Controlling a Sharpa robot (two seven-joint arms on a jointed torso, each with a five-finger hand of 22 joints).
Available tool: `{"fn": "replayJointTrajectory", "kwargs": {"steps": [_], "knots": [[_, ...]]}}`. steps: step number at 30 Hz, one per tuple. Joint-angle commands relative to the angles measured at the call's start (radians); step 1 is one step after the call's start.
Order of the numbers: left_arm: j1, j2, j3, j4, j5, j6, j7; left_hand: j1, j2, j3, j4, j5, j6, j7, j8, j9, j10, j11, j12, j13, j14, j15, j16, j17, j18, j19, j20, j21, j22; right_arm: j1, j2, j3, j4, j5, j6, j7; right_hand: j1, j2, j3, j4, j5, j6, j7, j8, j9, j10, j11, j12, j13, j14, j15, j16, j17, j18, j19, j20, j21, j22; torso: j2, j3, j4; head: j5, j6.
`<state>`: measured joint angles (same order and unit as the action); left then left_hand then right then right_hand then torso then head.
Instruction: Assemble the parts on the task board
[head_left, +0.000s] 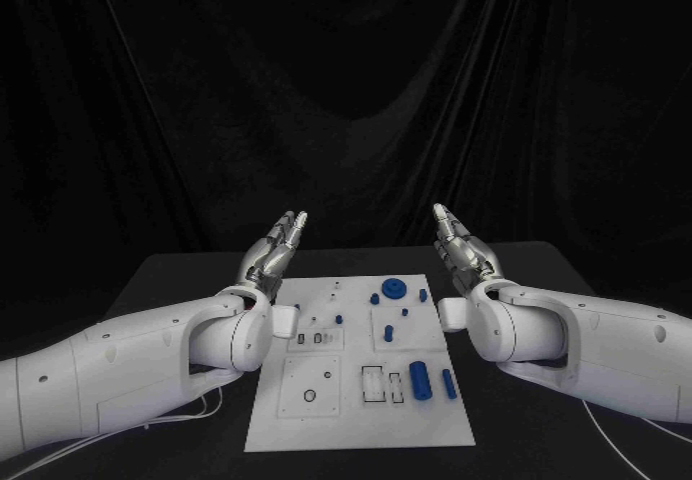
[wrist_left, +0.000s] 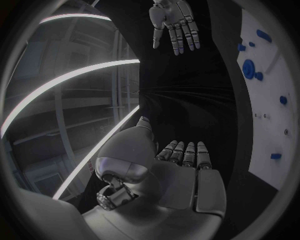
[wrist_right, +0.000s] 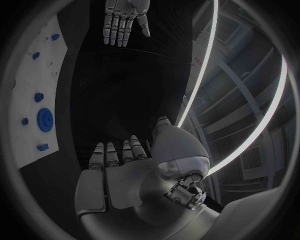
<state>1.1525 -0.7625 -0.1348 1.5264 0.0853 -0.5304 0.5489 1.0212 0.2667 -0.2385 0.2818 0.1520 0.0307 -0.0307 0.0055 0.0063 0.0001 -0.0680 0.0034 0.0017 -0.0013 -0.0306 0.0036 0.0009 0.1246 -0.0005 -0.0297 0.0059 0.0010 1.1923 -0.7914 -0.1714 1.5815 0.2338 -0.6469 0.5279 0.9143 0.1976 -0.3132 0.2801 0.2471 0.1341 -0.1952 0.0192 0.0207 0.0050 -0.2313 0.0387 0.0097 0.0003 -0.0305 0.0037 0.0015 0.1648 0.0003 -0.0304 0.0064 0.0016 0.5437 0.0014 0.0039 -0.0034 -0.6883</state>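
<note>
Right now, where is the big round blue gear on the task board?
In the head view, the round blue gear sits near the far edge of the task board, right of its middle, closer to the right hand than to the left hand.

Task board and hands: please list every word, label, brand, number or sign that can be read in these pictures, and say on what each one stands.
None can be read.
Task board: no print shows on the white plate, only outlines of slots and holes.
Blue parts: no marking shows on them.
Left hand and right hand: no brand or number shows on them.
</note>
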Motion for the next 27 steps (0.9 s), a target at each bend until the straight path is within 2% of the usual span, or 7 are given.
{"fn": "replayJointTrajectory", "kwargs": {"steps": [1, 6, 10, 13, 14, 23, 27], "knots": [[0.025, 0.007, -0.019, -0.009, 0.098, 0.231, 0.090, 0.068, -0.004, -0.025, 0.008, 0.011, 0.006, -0.016, 0.003, 0.002, 0.000, -0.014, -0.003, -0.002, 0.001, -0.066, -0.004, -0.001, 0.038, 0.001, 0.036, -0.006, -0.001, 0.019, -0.003, -0.015, 0.006, 0.160, 0.105, 0.001, 0.050, 0.001, -0.018, 0.007, 0.006, 0.015, 0.002, 0.005, 0.002, 0.000, -0.005, 0.009, 0.002, 0.000, -0.224, -0.004, -0.002, 0.014, 0.000, -0.105, -0.006, -0.002, 0.000, 0.0003, 0.0004, 0.000, 0.000], [0.057, 0.013, -0.059, -0.022, 0.146, 0.351, 0.124, 0.079, -0.010, -0.028, 0.007, 0.012, 0.012, -0.018, 0.004, 0.003, 0.000, -0.015, -0.003, -0.002, 0.001, -0.069, -0.004, -0.001, 0.044, 0.001, 0.040, -0.006, -0.001, 0.037, -0.005, -0.036, 0.008, 0.202, 0.130, 0.001, 0.057, -0.002, -0.018, 0.008, 0.005, 0.020, 0.016, 0.006, 0.003, 0.001, 0.011, 0.017, 0.003, 0.000, -0.205, -0.004, -0.002, 0.015, 0.000, -0.084, -0.006, -0.002, 0.000, 0.0003, 0.0004, 0.000, 0.000], [0.068, 0.016, -0.072, -0.026, 0.162, 0.392, 0.136, 0.087, -0.013, -0.030, 0.007, 0.018, 0.017, -0.017, 0.005, 0.004, 0.000, -0.016, -0.003, -0.002, 0.001, -0.070, -0.004, -0.001, 0.047, 0.001, 0.041, -0.006, -0.001, 0.037, -0.005, -0.036, 0.008, 0.203, 0.130, 0.001, 0.061, 0.000, -0.017, 0.008, 0.006, 0.025, 0.027, 0.007, 0.003, 0.001, 0.024, 0.023, 0.004, 0.000, -0.194, -0.004, -0.002, 0.015, 0.000, -0.070, -0.006, -0.002, 0.000, 0.0003, 0.0004, 0.000, 0.000], [0.072, 0.016, -0.077, -0.028, 0.167, 0.407, 0.140, 0.093, -0.015, -0.031, 0.008, 0.023, 0.021, -0.016, 0.006, 0.005, 0.000, -0.015, -0.003, -0.002, 0.001, -0.069, -0.004, -0.001, 0.050, 0.001, 0.044, -0.006, -0.001, 0.037, -0.005, -0.036, 0.008, 0.203, 0.130, 0.001, 0.066, -0.001, -0.016, 0.007, 0.009, 0.032, 0.039, 0.008, 0.004, 0.002, 0.036, 0.030, 0.005, 0.000, -0.183, -0.004, -0.002, 0.015, 0.000, -0.057, -0.006, -0.002, 0.000, 0.0003, 0.0004, 0.000, 0.000], [0.059, -0.002, -0.077, -0.051, 0.168, 0.494, 0.147, 0.096, -0.015, -0.031, 0.008, 0.026, 0.023, -0.015, 0.006, 0.005, 0.000, -0.015, -0.003, -0.002, 0.001, -0.068, -0.004, -0.001, 0.050, 0.001, 0.045, -0.006, -0.001, 0.036, -0.008, -0.036, -0.016, 0.203, 0.203, -0.041, 0.070, -0.003, -0.016, 0.006, 0.011, 0.038, 0.048, 0.009, 0.005, 0.004, 0.045, 0.036, 0.006, 0.000, -0.177, -0.004, -0.002, 0.015, 0.000, -0.050, -0.006, -0.002, -0.001, -0.0009, -0.0004, 0.004, -0.048], [0.055, -0.004, -0.077, -0.054, 0.168, 0.505, 0.150, 0.116, -0.015, -0.030, 0.007, 0.041, 0.024, -0.018, 0.006, 0.005, 0.000, -0.015, -0.003, -0.002, 0.001, -0.067, -0.004, -0.001, 0.053, 0.001, 0.050, -0.006, -0.001, 0.036, -0.010, -0.036, -0.025, 0.201, 0.248, -0.051, 0.099, -0.012, -0.009, 0.002, 0.021, 0.060, 0.083, 0.013, 0.007, 0.008, 0.085, 0.059, 0.009, 0.000, -0.130, -0.004, -0.002, 0.014, 0.000, -0.011, -0.006, -0.002, -0.001, -0.0009, -0.0008, 0.002, -0.054], [0.053, -0.008, -0.077, -0.054, 0.167, 0.518, 0.147, 0.126, -0.013, -0.029, 0.008, 0.048, 0.025, -0.017, 0.006, 0.005, 0.000, -0.013, -0.003, -0.002, 0.001, -0.061, -0.004, -0.001, 0.054, 0.001, 0.057, -0.006, -0.001, 0.037, -0.013, -0.036, -0.033, 0.171, 0.300, -0.071, 0.129, -0.015, -0.001, -0.002, 0.035, 0.094, 0.146, 0.018, 0.012, 0.017, 0.189, 0.087, 0.013, 0.001, 0.009, -0.002, -0.001, -0.010, 0.004, 0.093, -0.002, 0.002, -0.001, -0.0009, -0.0006, 0.000, -0.058]]}}
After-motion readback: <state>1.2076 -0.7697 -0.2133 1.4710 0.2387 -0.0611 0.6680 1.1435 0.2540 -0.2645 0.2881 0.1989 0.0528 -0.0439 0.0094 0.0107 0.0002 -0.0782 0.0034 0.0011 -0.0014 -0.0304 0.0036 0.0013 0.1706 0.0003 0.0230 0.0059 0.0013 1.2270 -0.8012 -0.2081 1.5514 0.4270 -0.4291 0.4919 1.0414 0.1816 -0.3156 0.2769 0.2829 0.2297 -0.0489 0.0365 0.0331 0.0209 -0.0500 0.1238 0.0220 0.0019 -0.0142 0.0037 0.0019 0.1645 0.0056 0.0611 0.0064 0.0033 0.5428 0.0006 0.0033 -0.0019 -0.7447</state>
